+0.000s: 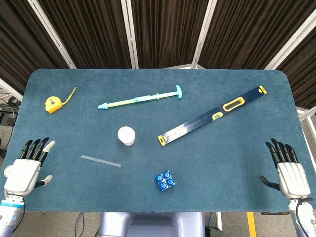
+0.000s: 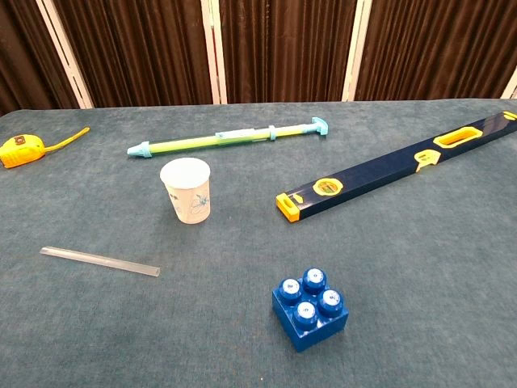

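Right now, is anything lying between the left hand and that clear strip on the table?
Nothing visible does. The left hand hovers open above the table edge, and only bare blue cloth separates it from the clear strip. The paper cup stands beyond the strip.

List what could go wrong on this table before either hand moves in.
The paper cup stands upright and looks light; a sweeping left hand might tip it. The clear strip lies flat on the cloth, likely hard to pinch. The long level lies diagonally, so the right hand lifting one end could swing it into the blue block.
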`<state>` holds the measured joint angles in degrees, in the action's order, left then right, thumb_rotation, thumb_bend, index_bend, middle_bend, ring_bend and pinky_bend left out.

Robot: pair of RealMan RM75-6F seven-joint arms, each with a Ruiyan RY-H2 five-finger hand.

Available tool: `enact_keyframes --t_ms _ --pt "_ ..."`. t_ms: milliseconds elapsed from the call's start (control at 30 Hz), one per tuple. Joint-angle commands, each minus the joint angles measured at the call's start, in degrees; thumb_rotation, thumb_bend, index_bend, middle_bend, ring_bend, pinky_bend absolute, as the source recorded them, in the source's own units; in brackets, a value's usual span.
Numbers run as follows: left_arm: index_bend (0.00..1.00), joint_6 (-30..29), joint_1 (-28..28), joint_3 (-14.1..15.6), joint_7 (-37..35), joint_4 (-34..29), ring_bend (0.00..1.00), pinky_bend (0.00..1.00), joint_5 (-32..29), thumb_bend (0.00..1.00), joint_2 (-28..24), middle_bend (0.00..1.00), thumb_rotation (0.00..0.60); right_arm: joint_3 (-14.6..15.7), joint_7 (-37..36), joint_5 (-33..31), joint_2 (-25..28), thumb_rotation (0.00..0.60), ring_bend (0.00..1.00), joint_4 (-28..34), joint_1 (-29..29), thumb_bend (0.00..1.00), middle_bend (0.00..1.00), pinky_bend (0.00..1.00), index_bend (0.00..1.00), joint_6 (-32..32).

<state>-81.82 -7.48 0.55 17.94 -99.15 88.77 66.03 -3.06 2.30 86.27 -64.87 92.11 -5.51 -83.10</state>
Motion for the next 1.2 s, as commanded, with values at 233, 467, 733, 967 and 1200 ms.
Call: enact_keyframes --t_ms 233,467,733,967,1200 --pt "0.0 0.47 -0.02 0.1 0.03 -0.4 0.0 0.0 -0.52 0.06 -0.26 0.0 0.6 0.04 -0.02 0.09 0.0 0.6 0.0 -0.04 0.02 0.15 0.0 0.0 0.0 -0.06" --pt "0.0 1.11 -0.31 0.16 -0.08 -0.52 0.0 0.0 -0.63 0.06 -0.29 0.0 0.6 -0.01 0.07 -0.01 -0.03 0.6 0.0 0.06 -0.04 0.15 0.0 0.0 0.0 0.05" --pt "0.04 2.53 -0.84 0.23 0.34 -0.61 0.0 0.0 -1.41 0.06 -0.19 0.0 0.6 -0.05 0.01 -0.27 0.03 0.6 0.0 0.2 -0.16 0.15 0.0 0.0 0.0 0.41" --pt "0.16 4.97 -2.24 -0.57 1.77 -2.27 0.0 0.0 -3.36 0.06 0.09 0.0 0.6 0.1 -0.6 -0.17 0.27 0.6 0.0 0.26 -0.13 0.15 0.0 0.0 0.0 0.54" --pt "0.37 10.39 -5.8 -2.84 6.0 -3.36 0.0 0.0 -8.33 0.15 1.87 0.0 0.6 0.12 -0.57 -0.15 0.23 0.6 0.0 0.3 -0.06 0.15 0.0 0.0 0.0 0.41"
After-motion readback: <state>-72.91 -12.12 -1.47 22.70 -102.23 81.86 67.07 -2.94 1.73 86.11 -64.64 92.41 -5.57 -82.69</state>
